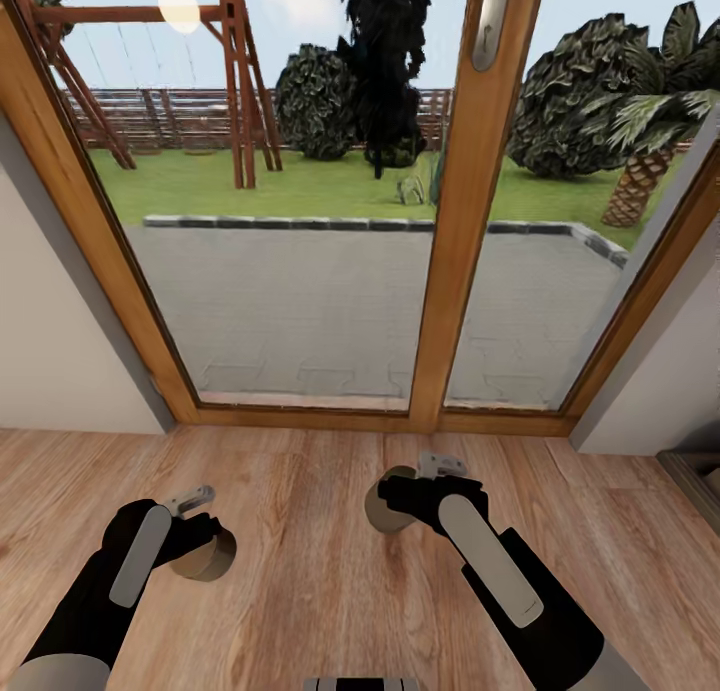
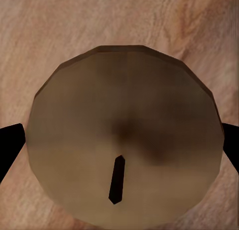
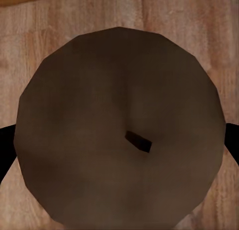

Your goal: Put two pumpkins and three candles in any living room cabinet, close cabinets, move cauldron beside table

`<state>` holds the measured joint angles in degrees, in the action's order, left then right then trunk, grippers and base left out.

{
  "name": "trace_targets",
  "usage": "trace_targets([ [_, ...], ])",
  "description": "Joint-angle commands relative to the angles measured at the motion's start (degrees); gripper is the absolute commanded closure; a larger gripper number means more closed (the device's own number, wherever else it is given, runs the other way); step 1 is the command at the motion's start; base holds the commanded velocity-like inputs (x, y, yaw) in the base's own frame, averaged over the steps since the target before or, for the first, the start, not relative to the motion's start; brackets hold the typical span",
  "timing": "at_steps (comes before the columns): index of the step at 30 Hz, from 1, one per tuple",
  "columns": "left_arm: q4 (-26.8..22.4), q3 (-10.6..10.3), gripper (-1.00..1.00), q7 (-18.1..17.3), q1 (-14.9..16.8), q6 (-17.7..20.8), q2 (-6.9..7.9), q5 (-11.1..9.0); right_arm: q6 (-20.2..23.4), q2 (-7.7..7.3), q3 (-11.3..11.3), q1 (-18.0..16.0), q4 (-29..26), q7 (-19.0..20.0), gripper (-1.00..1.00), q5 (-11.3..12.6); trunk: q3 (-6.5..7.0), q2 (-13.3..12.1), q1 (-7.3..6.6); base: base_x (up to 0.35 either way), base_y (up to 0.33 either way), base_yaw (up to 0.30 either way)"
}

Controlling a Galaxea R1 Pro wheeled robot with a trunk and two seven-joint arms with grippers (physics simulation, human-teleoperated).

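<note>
Candle-holding grippers face a glass door

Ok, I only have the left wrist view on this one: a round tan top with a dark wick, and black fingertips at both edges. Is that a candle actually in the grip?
Observer: Yes. In the head view the left gripper is closed around a stubby tan candle, held above the wooden floor.
Operator: And the other arm?
Observer: The right gripper holds a second candle; its wick shows in the right wrist view.
Operator: Is a cabinet ahead?
Observer: No. The robot faces a wood-framed glass door that looks onto a patio and lawn.
</note>
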<state>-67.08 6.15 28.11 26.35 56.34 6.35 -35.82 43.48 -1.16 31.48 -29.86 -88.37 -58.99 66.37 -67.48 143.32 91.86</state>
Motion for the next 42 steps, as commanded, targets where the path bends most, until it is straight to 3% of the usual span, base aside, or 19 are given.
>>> trace_targets([
  [1,0.0,0.0,1.00,0.5,0.0,0.2,-0.01,-0.6,0.0,-0.05,0.1,0.0,0.0,-0.2,1.00,0.7,0.18,0.0,-0.03,0.000,0.000,0.000],
  [7,0.0,-0.1,1.00,0.5,0.0,0.2,-0.02,-0.6,0.1,-0.06,0.1,0.0,0.4,-0.2,1.00,0.8,1.40,-0.1,-0.19,0.000,0.000,0.000],
  [11,0.0,-0.1,1.00,0.5,0.0,0.2,-0.02,-0.6,0.2,0.00,0.1,0.0,0.6,-0.2,1.00,0.8,1.86,-1.7,-1.07,0.000,0.000,0.000],
  [21,0.0,-0.1,1.00,0.5,0.0,0.2,-0.11,-0.6,0.6,0.02,0.1,0.0,0.8,-0.2,1.00,0.9,0.93,-1.7,-1.07,0.000,0.000,0.000],
  [42,0.0,-0.2,1.00,0.5,0.0,0.2,-0.15,-0.6,0.9,0.02,0.1,0.0,2.9,-0.1,1.00,1.0,2.72,-10.1,-5.68,0.000,0.000,0.000],
])
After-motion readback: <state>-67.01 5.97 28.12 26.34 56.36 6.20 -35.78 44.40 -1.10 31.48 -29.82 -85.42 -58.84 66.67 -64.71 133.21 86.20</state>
